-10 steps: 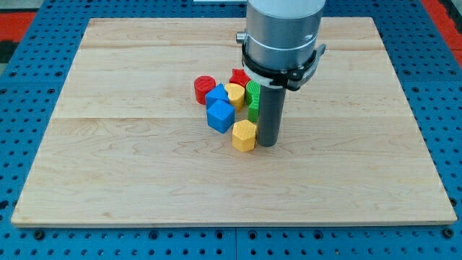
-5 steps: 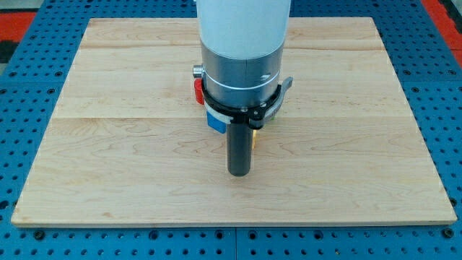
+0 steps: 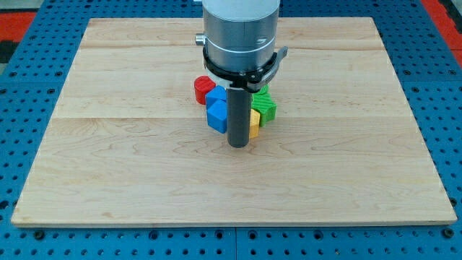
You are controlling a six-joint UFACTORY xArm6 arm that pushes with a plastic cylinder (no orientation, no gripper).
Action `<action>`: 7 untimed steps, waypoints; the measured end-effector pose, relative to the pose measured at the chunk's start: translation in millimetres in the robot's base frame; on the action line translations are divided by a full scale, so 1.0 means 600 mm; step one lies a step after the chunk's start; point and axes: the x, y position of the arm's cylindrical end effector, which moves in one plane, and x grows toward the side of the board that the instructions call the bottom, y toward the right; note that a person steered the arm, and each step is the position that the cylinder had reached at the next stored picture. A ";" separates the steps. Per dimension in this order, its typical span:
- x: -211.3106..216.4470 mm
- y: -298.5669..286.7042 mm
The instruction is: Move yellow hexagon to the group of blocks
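Note:
My tip (image 3: 238,145) rests on the board just below the cluster of blocks, right in front of the yellow hexagon (image 3: 254,123), which shows only as a sliver at the rod's right edge. The hexagon sits against the cluster, between a blue block (image 3: 216,115) on the left and a green block (image 3: 264,108) on the right. A red cylinder (image 3: 203,88) and a second blue block (image 3: 214,93) lie at the cluster's upper left. The rod and arm body hide the cluster's middle.
The wooden board (image 3: 108,144) lies on a blue pegboard table (image 3: 22,94). The arm's wide grey body (image 3: 240,36) hangs over the board's upper middle.
My tip swung from the hexagon's right side round below it, then moved up the view. The yellow hexagon moved up against the cluster, and the green block shifted right.

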 end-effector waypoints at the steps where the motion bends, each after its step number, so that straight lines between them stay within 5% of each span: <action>1: 0.000 0.000; 4: 0.043 0.024; 7: -0.027 0.035</action>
